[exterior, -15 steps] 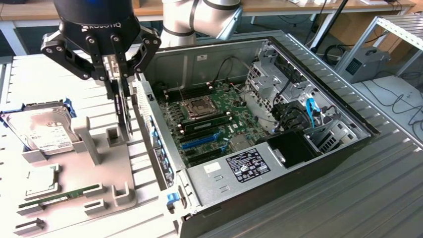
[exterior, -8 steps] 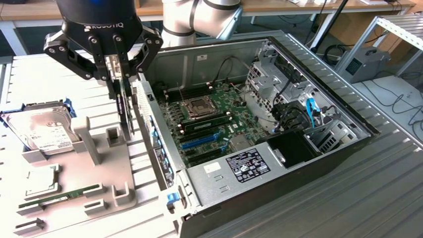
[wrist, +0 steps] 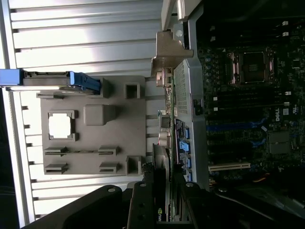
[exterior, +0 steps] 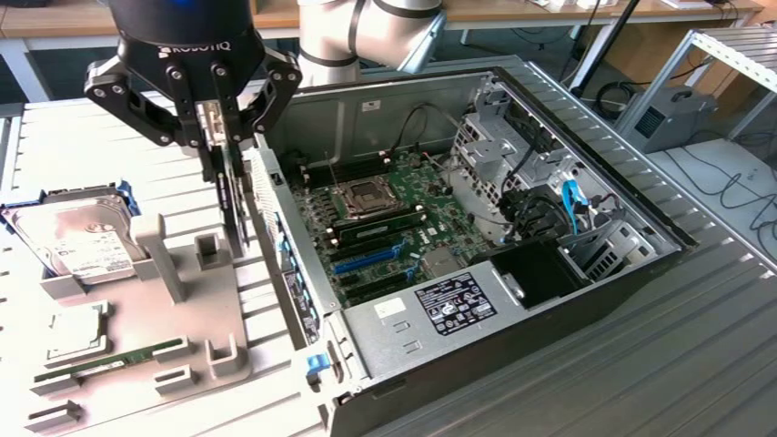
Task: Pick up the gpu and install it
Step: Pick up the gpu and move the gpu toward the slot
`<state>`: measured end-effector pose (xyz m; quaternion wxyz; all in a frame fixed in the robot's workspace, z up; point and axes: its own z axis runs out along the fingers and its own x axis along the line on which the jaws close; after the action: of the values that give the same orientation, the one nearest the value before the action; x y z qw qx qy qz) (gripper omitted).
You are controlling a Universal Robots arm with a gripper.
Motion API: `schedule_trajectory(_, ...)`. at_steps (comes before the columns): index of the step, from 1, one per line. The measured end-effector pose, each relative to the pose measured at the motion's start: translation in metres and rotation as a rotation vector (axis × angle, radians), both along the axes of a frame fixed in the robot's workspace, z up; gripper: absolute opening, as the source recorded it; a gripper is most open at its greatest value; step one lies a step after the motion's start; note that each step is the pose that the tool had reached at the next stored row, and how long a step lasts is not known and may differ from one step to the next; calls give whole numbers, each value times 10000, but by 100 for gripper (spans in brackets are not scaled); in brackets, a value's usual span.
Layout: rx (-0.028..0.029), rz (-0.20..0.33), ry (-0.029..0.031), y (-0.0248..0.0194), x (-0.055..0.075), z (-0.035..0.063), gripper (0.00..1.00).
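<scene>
— What's the biggest thing out there?

— The open computer case [exterior: 352, 118], taking up the middle and right of the exterior view, with its motherboard [exterior: 401, 209] bare. At lower left lies the grey parts holder [exterior: 218, 355], a hard drive [exterior: 79, 237] propped at its far end.

— And the arm?

— The gripper [exterior: 225, 137] hangs at upper left, clamped on the top edge of the gpu [exterior: 228, 196]. The card dangles upright, seemingly lifted off the holder, just beside the case's rear wall [exterior: 282, 246] and not over the board.

— Which step, then?

— Picked up, I'd say, and mid-carry, not installed. Seating it would need its lower edge squared to a blue slot [exterior: 370, 259].

— Room to move?

— It's tight at that wall's lip. There's open air above the board, though the drive cage [exterior: 486, 155] crowds the far side.
</scene>
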<state>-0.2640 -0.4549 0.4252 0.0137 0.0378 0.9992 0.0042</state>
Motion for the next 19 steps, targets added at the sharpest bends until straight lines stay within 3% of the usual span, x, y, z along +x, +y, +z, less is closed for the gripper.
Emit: schedule_trajectory(19,-4,0,0,0,52,-3,26)
